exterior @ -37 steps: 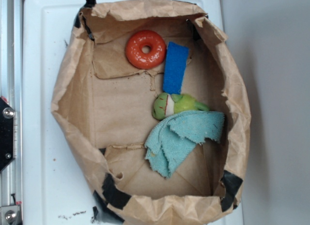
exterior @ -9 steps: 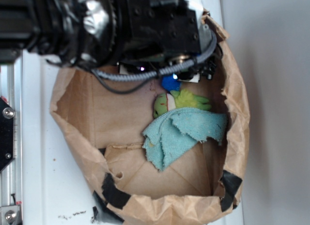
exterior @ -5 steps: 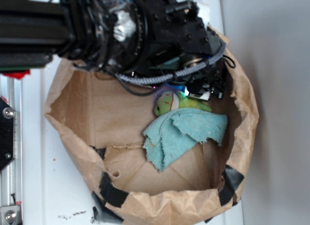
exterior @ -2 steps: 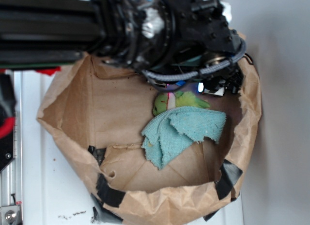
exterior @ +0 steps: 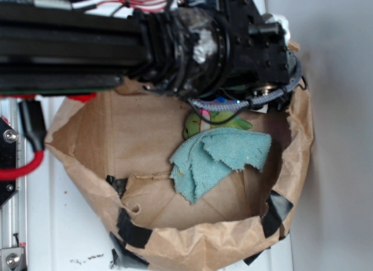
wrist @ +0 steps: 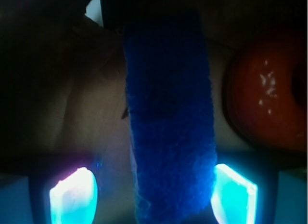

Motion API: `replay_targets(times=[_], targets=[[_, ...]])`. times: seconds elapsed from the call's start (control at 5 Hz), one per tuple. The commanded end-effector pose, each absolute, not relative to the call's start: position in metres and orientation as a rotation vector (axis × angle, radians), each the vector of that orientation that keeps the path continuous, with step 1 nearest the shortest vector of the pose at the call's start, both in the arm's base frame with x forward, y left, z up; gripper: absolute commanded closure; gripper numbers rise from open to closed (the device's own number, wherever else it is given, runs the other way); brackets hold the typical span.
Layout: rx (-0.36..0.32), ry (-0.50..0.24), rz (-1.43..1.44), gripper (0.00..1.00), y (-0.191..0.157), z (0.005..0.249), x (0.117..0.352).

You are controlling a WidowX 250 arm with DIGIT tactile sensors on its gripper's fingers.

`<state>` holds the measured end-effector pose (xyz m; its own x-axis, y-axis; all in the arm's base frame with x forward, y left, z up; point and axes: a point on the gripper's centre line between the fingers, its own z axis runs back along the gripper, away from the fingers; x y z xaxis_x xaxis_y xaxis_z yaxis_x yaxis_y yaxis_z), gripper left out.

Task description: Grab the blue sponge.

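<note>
In the wrist view the blue sponge (wrist: 168,118) lies lengthwise on the brown paper floor, running between my two glowing fingertips (wrist: 73,195). My gripper (wrist: 154,197) is open. The right fingertip touches or nearly touches the sponge's right edge; the left one stands apart from it with a gap. In the exterior view my black arm and gripper body (exterior: 233,49) cover the top of the paper bag (exterior: 93,160), and only a small blue spot (exterior: 221,100) of the sponge shows under them.
An orange ring (wrist: 267,89) lies right beside the sponge. A green plush toy (exterior: 201,122) and a pale teal frayed cloth (exterior: 218,160) lie just below my gripper in the bag. The bag's crumpled walls (exterior: 300,143) rise around everything.
My arm has come in over the top of the bag and shifted right, covering the ring and sponge. The bag has been deformed a little wider on both sides.
</note>
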<state>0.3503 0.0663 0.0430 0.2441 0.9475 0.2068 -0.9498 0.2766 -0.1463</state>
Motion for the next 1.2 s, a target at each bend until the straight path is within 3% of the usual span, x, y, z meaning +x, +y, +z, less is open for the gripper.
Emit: replay_targets(times=[0.0, 0.2, 0.4, 0.6, 1.0], targets=[[-0.026, -0.341, 1.265, 1.0, 0.072, 0.063, 0.345], [-0.033, -0.362, 1.238, 1.0, 0.072, 0.069, 0.34], [-0.088, -0.366, 1.108, 1.0, 0.073, 0.094, 0.33], [-0.079, -0.27, 0.862, 1.0, 0.061, 0.128, 0.31], [-0.109, -0.181, 0.526, 1.0, 0.03, 0.176, 0.282]])
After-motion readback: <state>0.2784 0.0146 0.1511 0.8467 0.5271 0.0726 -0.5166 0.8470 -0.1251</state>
